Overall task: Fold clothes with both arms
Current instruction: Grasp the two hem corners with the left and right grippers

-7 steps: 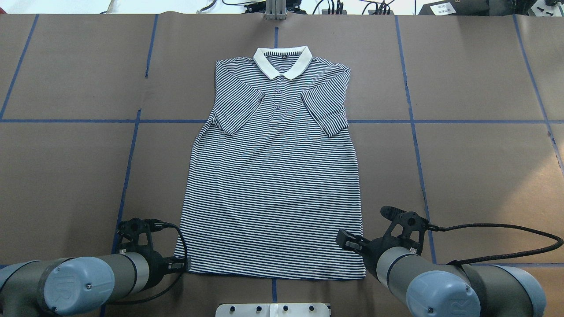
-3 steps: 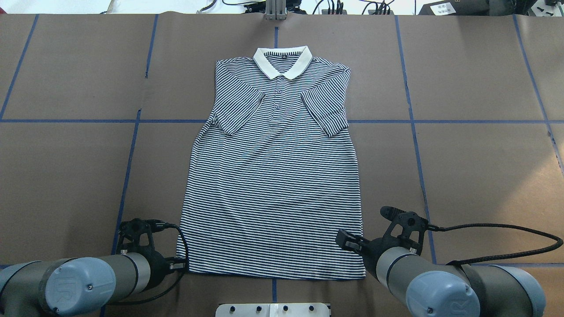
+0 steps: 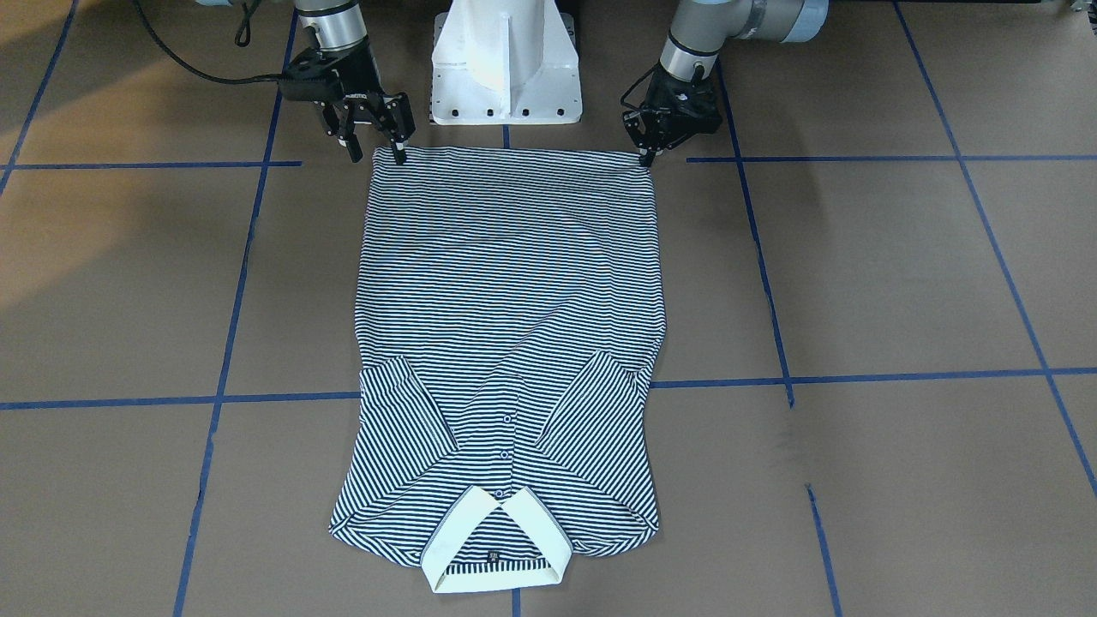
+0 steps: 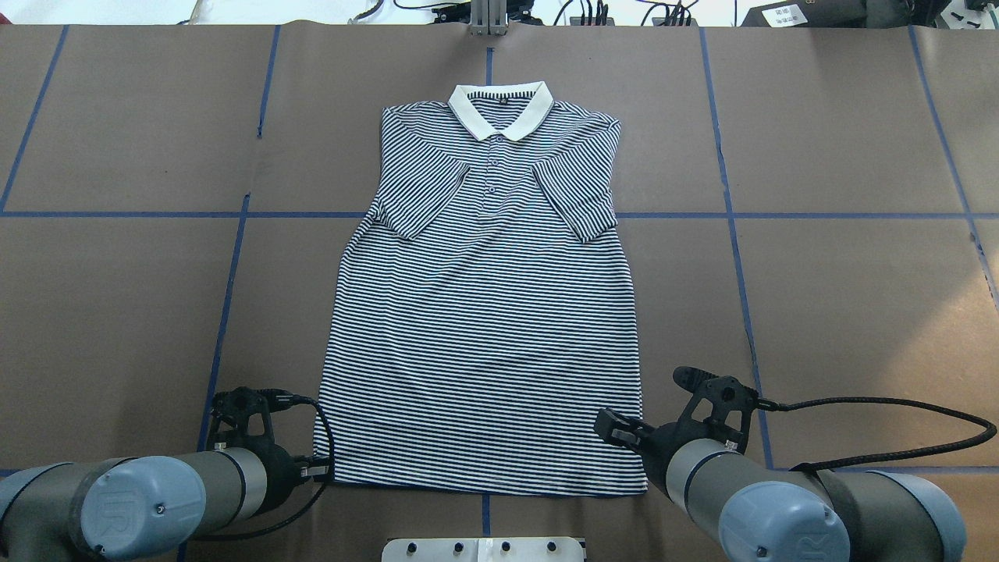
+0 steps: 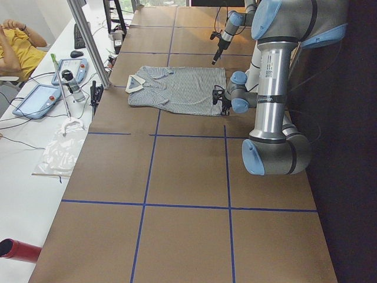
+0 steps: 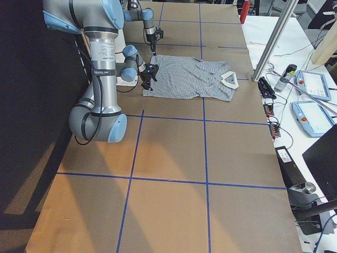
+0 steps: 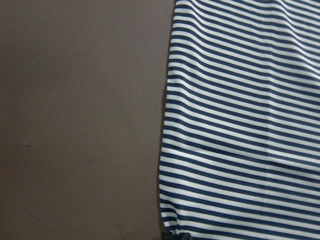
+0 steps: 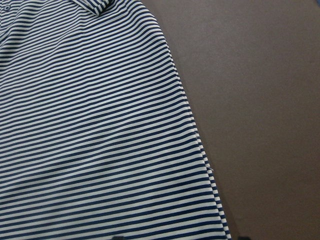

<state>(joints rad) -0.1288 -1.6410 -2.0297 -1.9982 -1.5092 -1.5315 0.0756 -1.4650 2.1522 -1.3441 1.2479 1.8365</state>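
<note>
The striped polo shirt (image 4: 484,328) lies flat on the brown table, sleeves folded in over its front and its cream collar (image 4: 500,109) at the far end. My left gripper (image 3: 644,157) is at the hem's left corner, fingers together and pinching it. The left wrist view shows the shirt's side edge (image 7: 240,125) and a dark fingertip at the bottom. My right gripper (image 3: 375,156) is open at the hem's right corner, with one fingertip (image 3: 399,157) above the corner. The right wrist view shows the shirt (image 8: 90,125) below it.
The white pedestal base (image 3: 506,60) stands just behind the hem. Blue tape lines (image 4: 734,234) cross the brown paper. A metal post (image 4: 488,16) stands at the far edge. The right arm's black cable (image 4: 897,437) loops out to the right. Operator devices (image 6: 310,100) lie beyond the table.
The hem's left corner has drawn in slightly toward the shirt's middle at my left gripper. The right arm has barely moved.
</note>
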